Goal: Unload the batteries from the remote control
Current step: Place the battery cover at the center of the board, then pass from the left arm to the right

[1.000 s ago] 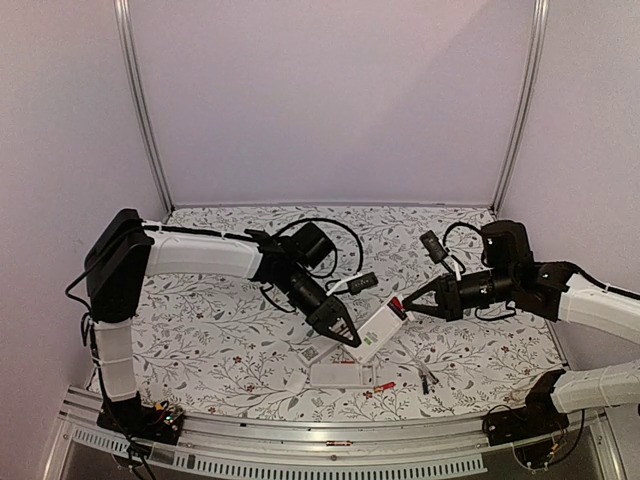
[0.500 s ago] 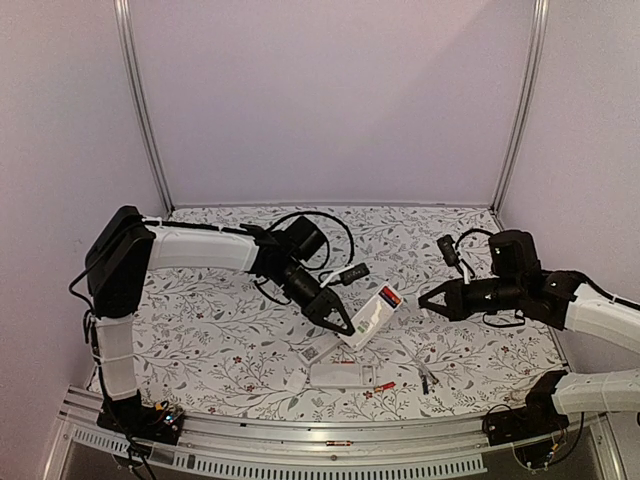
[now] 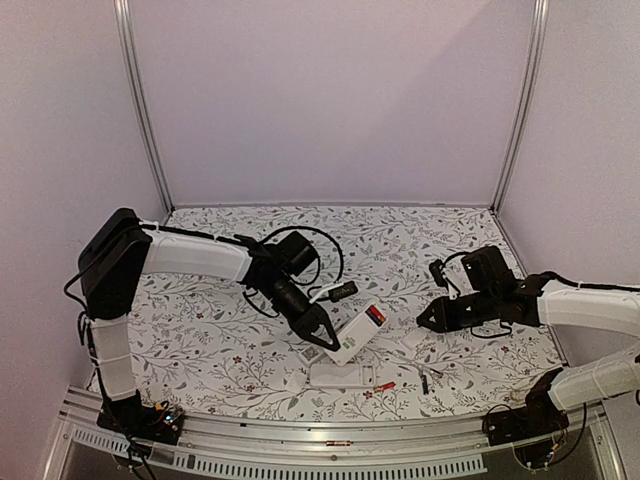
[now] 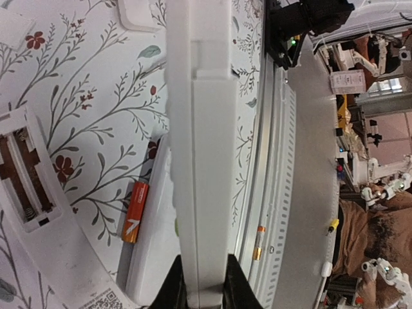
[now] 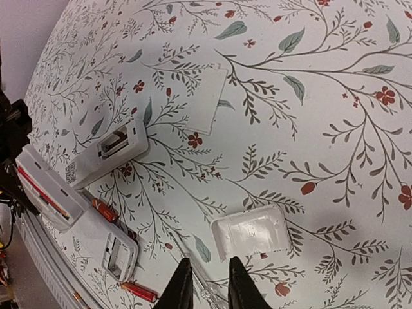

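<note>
My left gripper (image 3: pixel 326 338) is shut on the end of a white remote (image 3: pixel 357 331), held tilted above the table. A red battery (image 3: pixel 375 315) shows in its open compartment. In the left wrist view the remote (image 4: pixel 199 148) fills the middle between my fingers (image 4: pixel 174 293). A loose orange battery (image 4: pixel 135 220) lies on the table beneath it. My right gripper (image 3: pixel 425 323) is open and empty, low over a small white battery cover (image 5: pixel 251 233). In the right wrist view two loose red batteries (image 5: pixel 100 209) (image 5: pixel 138 291) lie by the other remotes.
Two more white remotes with empty compartments lie near the front (image 5: pixel 109 154) (image 5: pixel 111 250). A flat white cover (image 5: pixel 205 100) lies farther back. A thin clear stick (image 5: pixel 215 297) lies under my right fingers. One battery (image 3: pixel 335 441) rests on the front metal rail.
My left gripper has carried the remote down and toward the near left. My right gripper has drawn back from the remote and sunk toward the table over the white cover.
</note>
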`<action>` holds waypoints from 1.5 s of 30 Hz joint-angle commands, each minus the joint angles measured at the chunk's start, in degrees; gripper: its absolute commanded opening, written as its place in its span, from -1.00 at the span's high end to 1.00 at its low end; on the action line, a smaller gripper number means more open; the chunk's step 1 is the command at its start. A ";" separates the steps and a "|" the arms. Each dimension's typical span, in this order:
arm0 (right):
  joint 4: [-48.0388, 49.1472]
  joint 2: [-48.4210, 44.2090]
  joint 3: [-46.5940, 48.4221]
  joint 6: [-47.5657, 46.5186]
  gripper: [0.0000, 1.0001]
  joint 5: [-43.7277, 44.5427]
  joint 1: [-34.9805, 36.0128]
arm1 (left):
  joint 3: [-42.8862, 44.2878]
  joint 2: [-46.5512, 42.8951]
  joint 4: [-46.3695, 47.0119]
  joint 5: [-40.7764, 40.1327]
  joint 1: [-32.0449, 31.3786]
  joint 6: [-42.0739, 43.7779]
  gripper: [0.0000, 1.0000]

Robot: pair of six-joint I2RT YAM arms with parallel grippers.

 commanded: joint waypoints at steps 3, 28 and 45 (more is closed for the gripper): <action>2.62 0.49 0.20 -0.53 0.33 -0.81 -0.30 | -1.85 -3.46 1.10 0.44 -0.28 1.52 1.00; 16.93 3.51 1.94 -2.07 -0.24 -35.53 4.83 | -1.86 -5.30 0.05 6.28 -5.37 5.58 1.00; 22.09 3.71 1.47 2.79 1.00 -26.56 6.52 | -3.95 -9.38 6.63 -1.07 -4.94 0.77 0.57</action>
